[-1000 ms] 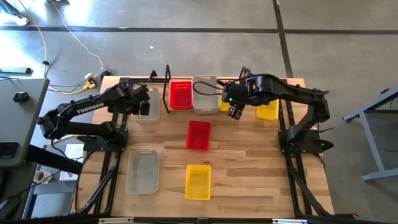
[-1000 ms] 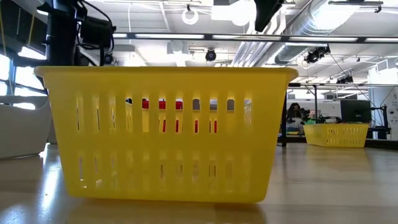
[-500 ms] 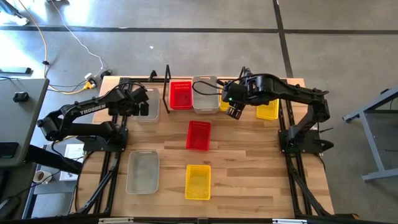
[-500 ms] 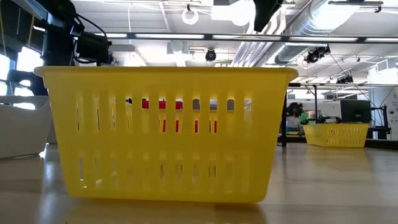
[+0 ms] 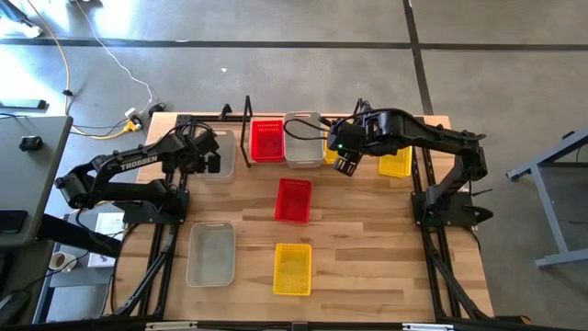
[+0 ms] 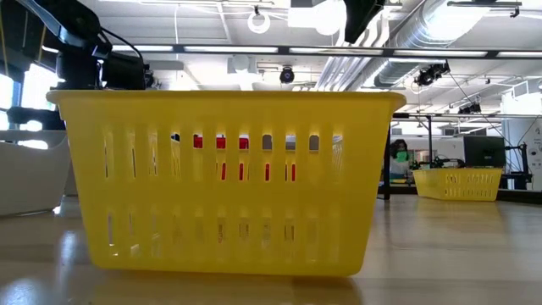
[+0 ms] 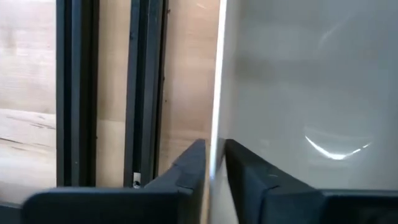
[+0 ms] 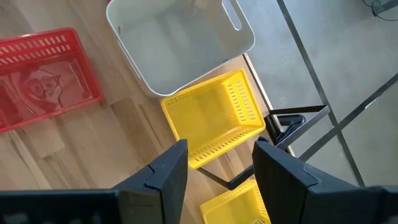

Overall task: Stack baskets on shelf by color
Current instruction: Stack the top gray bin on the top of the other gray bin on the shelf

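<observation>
Here the left tool (image 7: 213, 171) pinches the rim of a clear-grey basket (image 5: 219, 152) at the counter's (image 5: 367, 248) far-left corner, while the right tool (image 8: 214, 165) hangs open over a yellow basket (image 8: 214, 118) at the far edge.

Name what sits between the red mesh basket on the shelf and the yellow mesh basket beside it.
A translucent clear-grey plastic basket sits between the red mesh basket and the yellow mesh basket, as the high view shows.

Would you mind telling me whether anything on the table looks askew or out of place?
Nothing looks spilled or damaged. The red basket mid-table sits slightly skewed to the table edges, while the yellow basket and clear basket near the front lie square.
</observation>
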`<state>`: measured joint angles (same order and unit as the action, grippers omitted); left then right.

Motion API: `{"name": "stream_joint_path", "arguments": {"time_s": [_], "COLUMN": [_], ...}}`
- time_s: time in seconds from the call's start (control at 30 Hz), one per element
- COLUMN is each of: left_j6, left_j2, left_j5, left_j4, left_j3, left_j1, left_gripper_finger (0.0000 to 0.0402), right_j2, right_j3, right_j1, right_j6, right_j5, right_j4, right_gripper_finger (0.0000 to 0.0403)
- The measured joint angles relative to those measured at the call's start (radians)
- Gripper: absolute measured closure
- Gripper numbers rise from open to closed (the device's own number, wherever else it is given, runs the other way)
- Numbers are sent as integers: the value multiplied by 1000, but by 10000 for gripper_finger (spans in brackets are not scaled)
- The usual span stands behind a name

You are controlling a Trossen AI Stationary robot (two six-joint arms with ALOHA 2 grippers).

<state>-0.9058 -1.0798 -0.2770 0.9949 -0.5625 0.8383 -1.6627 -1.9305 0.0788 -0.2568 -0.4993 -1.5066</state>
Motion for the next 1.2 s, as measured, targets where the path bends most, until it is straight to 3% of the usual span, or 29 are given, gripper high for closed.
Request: {"name": "stream_joint_path", "arguments": {"time_s": [0.13, 0.53, 0.9, 1.2], "left_j6": [-1, -24, 53, 202], "left_j2": [2, 107, 198, 204], "left_j5": [-15, -52, -158, -160], "left_j4": [-2, 14, 124, 120], "left_j3": [0, -50, -283, -521], "left_j1": [0, 0, -1, -2], "left_gripper_finger": [395, 400, 401, 401], "right_j2": [0, 0, 0, 0], "right_j3": [0, 0, 0, 0], "right_j1": [0, -1, -1, -1], "right_j6": [-2, -15, -46, -84], "right_j5": [1, 2, 2, 2], "right_j4": [0, 0, 0, 13], "right_gripper_finger": [238, 238, 238, 238]}}
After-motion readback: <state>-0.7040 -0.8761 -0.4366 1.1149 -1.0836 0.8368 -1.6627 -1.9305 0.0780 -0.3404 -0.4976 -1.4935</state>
